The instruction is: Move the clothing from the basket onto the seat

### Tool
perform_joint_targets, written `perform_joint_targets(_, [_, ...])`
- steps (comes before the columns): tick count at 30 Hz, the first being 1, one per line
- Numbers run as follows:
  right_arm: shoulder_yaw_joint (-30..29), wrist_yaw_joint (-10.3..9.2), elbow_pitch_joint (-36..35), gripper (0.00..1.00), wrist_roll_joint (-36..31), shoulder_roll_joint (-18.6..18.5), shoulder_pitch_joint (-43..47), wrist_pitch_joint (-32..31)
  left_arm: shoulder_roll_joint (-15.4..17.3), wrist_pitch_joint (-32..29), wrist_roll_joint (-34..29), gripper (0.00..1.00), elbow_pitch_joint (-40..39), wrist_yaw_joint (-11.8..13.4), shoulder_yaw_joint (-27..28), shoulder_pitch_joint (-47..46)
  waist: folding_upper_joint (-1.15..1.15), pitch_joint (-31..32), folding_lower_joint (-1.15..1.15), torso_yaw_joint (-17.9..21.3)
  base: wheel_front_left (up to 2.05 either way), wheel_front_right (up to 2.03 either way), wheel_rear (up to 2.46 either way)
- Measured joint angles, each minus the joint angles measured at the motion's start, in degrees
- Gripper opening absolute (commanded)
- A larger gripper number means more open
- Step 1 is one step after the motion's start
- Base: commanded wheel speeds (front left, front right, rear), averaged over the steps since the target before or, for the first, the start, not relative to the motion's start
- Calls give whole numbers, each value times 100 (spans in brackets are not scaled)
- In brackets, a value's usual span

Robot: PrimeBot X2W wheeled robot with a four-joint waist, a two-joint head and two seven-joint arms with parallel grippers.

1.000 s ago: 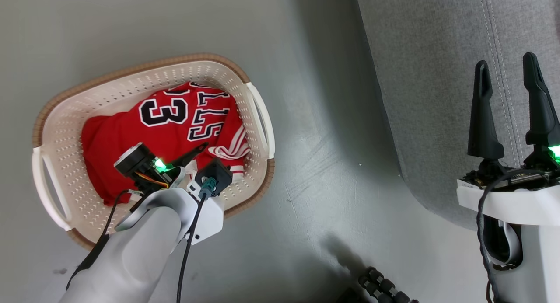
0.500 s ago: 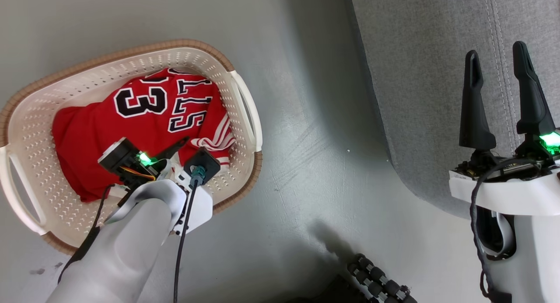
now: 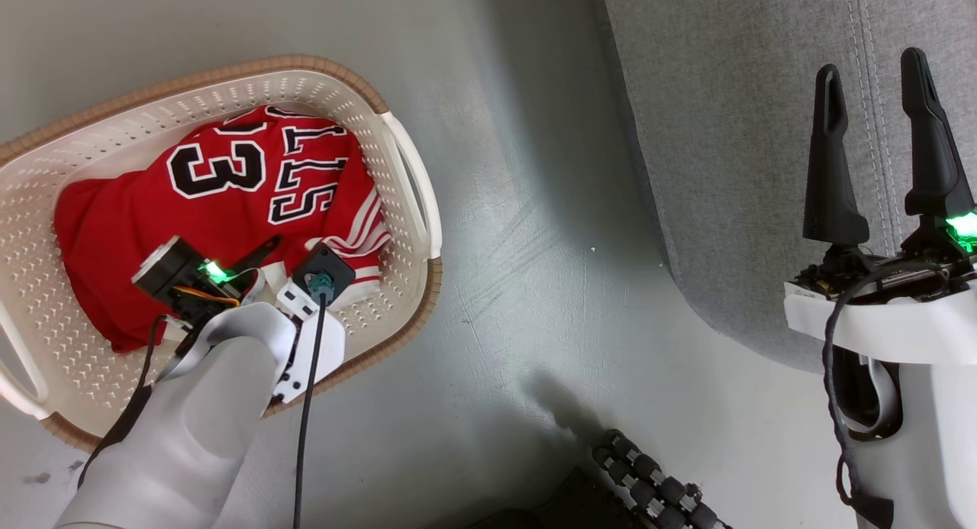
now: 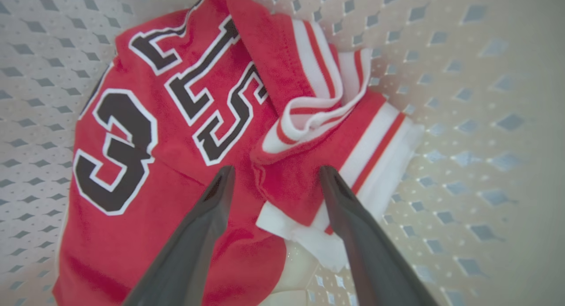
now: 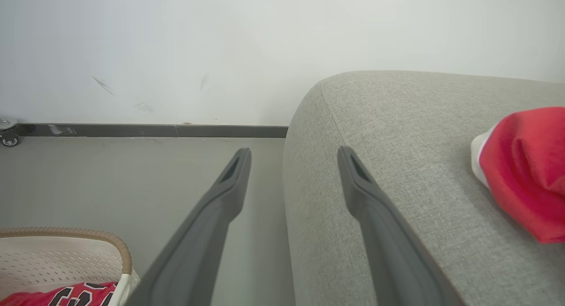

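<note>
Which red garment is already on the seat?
The plain red garment with a white edge, on the seat; the numbered jersey and striped piece lie in the basket.

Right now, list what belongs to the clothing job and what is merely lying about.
Job: jersey; basket; seat; red garment on the seat; left gripper, open at the jersey; right gripper, open.

Lying about: black ribbed object on the floor; caster by the wall.
</note>
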State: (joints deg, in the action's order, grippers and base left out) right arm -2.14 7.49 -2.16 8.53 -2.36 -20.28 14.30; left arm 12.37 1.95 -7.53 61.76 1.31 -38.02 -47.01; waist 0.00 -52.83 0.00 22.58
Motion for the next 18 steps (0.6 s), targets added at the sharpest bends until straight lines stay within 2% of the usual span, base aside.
perform_joint_targets(9, [25, 0, -34, 100, 0, 0, -12, 0, -70, -152, -47, 100, 188, 79, -32, -123, 0, -85, 0, 29, 0, 0, 0])
perform_joint_targets(10, [26, 0, -36, 100, 0, 0, -17, 0, -86, -151, -47, 89, 188, 79, -42, -144, 0, -93, 0, 28, 0, 0, 0])
perform_joint_targets(12, [19, 0, -41, 100, 0, 0, -37, 0, -123, -144, -66, 43, 189, 79, -64, -157, 0, -106, 0, 22, 0, 0, 0])
perform_joint_targets(13, [18, 0, -40, 100, -1, 0, -52, 0, -142, -143, -77, 35, 194, 79, -71, -157, 0, -110, 0, 17, 0, 0, 0])
perform_joint_targets(15, [18, 0, -40, 100, 0, 0, -93, 0, -149, -136, -79, 7, 221, 79, -83, -160, 0, -109, 0, 8, 0, 0, 0])
perform_joint_targets(16, [20, 0, -43, 100, -1, 0, -105, 0, -149, -136, -79, 0, 238, 80, -86, -162, 0, -107, 0, 4, 0, 0, 0])
perform_joint_targets(18, [19, 0, -57, 100, -1, 0, -108, 0, -152, -134, -85, 0, 266, 131, -103, -172, 0, -100, 0, -4, 0, 0, 0])
